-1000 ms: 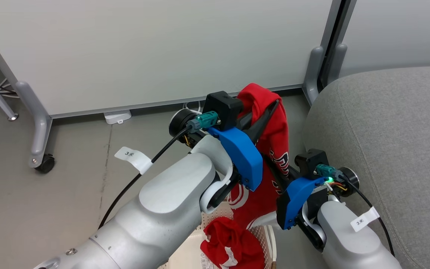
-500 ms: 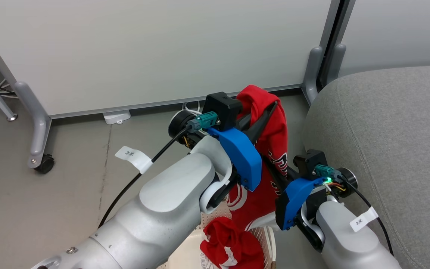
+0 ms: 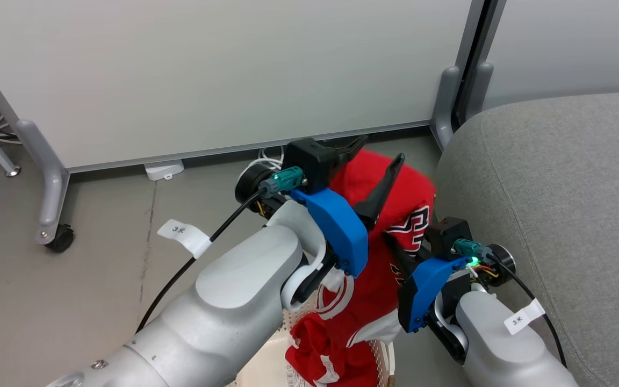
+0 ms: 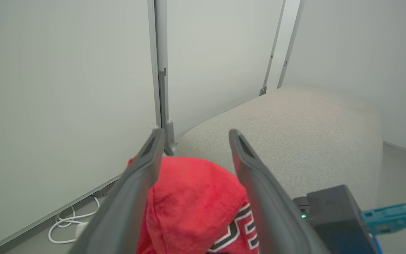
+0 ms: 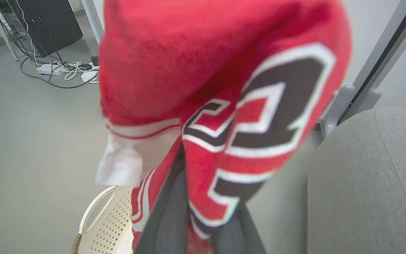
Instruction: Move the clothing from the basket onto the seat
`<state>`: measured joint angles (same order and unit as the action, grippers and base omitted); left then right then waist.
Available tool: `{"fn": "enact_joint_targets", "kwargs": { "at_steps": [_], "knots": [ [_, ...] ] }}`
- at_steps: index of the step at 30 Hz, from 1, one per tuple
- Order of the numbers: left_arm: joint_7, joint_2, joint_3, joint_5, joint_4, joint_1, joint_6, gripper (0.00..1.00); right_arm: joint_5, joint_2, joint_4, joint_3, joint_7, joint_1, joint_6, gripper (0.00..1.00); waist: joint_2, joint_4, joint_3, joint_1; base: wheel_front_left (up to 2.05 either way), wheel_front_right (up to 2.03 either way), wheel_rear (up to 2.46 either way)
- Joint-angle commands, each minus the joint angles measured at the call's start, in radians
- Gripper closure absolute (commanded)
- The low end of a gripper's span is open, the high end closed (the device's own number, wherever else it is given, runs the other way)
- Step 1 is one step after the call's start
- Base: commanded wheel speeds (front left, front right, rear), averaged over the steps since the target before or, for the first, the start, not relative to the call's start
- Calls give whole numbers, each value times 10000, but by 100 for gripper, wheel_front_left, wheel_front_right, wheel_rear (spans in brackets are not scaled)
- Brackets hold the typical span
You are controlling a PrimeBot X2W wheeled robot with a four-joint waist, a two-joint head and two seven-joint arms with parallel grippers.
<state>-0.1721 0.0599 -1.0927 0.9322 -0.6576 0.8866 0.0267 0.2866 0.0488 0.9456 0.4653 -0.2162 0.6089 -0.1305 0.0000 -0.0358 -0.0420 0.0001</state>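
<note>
A red jersey (image 3: 395, 188) with dark block characters edged in white hangs bunched at the centre of the head view, raised above the cream perforated basket (image 5: 108, 218) and close against the rounded edge of the grey seat (image 3: 556, 188) on the right of the frame (whether cloth and cushion touch cannot be told). The left end effector (image 3: 379, 150) stands with its fingers apart, the jersey's top fold mounded between them. The right end effector (image 5: 196, 215), lower and further right, is clamped on the jersey's lettered part, with cloth draped over its fingers. A second red garment (image 3: 320, 349) with white trim lies crumpled in the basket at the bottom centre. A pale partition panel (image 3: 207, 70) on castors crosses the top of the frame, with white cables (image 3: 269, 158) on the grey floor at its foot
</note>
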Motion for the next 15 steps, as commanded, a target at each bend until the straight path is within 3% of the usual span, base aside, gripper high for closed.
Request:
{"fn": "enact_joint_targets", "kwargs": {
  "at_steps": [1,12,15],
  "knots": [
    [-115,143,10,2,1,-223,-9,0,53,28,22,-31,-80,192,-5,100,0,-21,2,-1,0,0,0],
    [-933,1454,821,-395,1204,-1850,-161,0,62,28,-189,-190,-313,80,-5,100,0,-362,-92,-1,0,0,0],
    [-933,2051,1912,-1040,2184,-2911,-316,0,124,30,-507,-72,-354,-5,-5,100,0,-797,-150,-1,0,0,0]
  ]
}}
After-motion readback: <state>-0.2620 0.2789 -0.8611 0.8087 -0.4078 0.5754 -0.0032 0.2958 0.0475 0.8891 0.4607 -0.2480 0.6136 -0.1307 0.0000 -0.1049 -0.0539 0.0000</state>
